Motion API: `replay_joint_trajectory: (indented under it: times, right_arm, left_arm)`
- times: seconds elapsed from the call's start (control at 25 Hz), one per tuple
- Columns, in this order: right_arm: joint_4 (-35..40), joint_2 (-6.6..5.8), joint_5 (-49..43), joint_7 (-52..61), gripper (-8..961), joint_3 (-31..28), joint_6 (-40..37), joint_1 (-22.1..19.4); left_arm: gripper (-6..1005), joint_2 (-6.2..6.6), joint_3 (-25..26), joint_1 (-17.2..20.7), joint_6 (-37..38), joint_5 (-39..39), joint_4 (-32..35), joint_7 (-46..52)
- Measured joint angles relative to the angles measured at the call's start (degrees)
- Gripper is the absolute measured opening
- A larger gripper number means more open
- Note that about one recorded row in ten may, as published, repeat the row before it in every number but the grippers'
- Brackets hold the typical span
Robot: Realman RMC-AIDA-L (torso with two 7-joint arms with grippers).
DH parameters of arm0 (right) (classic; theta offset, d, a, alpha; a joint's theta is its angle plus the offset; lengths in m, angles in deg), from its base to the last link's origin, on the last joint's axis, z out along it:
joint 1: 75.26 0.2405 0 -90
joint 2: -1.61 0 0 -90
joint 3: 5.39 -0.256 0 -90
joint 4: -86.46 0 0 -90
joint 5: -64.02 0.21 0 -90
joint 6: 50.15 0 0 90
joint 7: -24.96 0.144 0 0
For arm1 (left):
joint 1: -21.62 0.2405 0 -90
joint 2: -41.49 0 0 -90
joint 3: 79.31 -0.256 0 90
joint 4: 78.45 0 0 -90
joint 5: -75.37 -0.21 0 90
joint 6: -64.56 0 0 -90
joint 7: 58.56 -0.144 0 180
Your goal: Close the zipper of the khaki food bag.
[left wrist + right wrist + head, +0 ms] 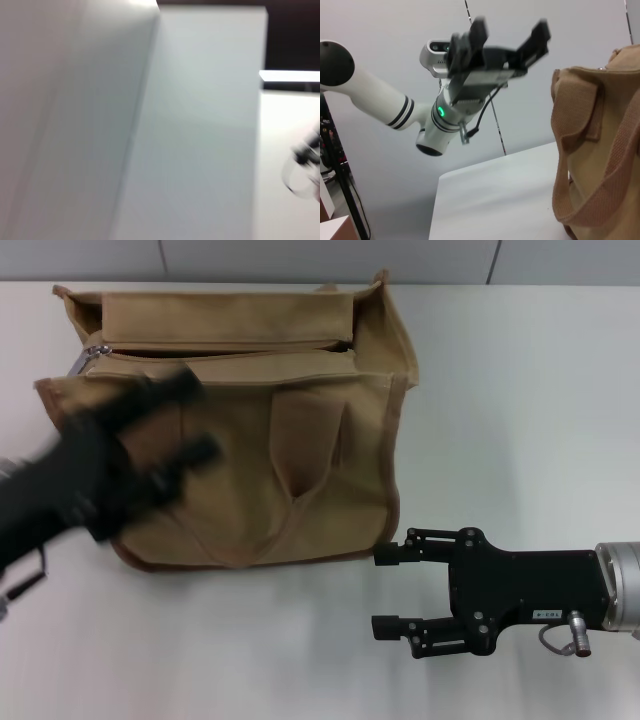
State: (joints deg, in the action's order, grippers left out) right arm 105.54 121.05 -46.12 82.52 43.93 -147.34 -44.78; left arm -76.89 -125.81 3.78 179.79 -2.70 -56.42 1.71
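The right gripper [392, 590], two black metal fingers spread apart, lay on the white table [520, 390] by the one boxy khaki food bag [250, 420], whose zipper [215, 348] gaped above two looped handles, while the blurred left gripper [195, 420] hovered open-fingered over it.

Motion blur smears the left end effector [185, 425] across the left front of the khaki food bag [300, 480] in the head view, hiding that panel. The bag runs off the right wrist view's right edge. The left wrist view shows mostly blurred pale surfaces.
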Motion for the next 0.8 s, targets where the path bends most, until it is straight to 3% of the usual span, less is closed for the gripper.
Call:
replay_joint_trajectory:
  times: [0.2,0.4,0.44,0.56,0.6,0.64,0.68,0.8]
  right_arm:
    - [0.0,0.0,0.1,0.0,748,0.0,0.0,-0.1]
    - [0.0,0.0,0.1,0.0,744,0.0,0.0,-0.2]
    - [0.0,0.0,0.1,0.0,743,0.0,0.0,-0.2]
    - [0.0,0.0,0.1,0.0,741,0.0,0.0,-0.2]
    - [0.0,0.0,0.1,0.0,740,0.0,0.0,-0.2]
    - [0.0,0.0,0.1,0.0,739,0.0,0.0,-0.2]
    - [0.0,0.0,0.1,0.0,739,0.0,0.0,-0.2]
    - [0.0,0.0,0.1,0.0,736,0.0,0.0,-0.2]
  left_arm:
    - [752,0.11,0.3,1.5,-0.4,10.3,-1.8,0.0]
    - [752,0.68,1.9,2.5,-1.7,13.4,-2.3,0.2]
    - [752,3.77,7.0,4.3,-6.6,14.1,-3.6,2.1]
    - [752,3.77,7.0,4.3,-6.6,14.1,-3.6,2.1]
    - [752,4.75,7.1,4.7,-8.1,14.0,-3.7,2.9]
    - [752,7.02,7.3,5.8,-12.1,11.9,-3.4,3.5]
    - [752,7.86,7.4,6.3,-14.0,10.5,-3.0,3.5]
    - [751,8.6,7.4,6.6,-15.7,9.0,-2.5,3.7]
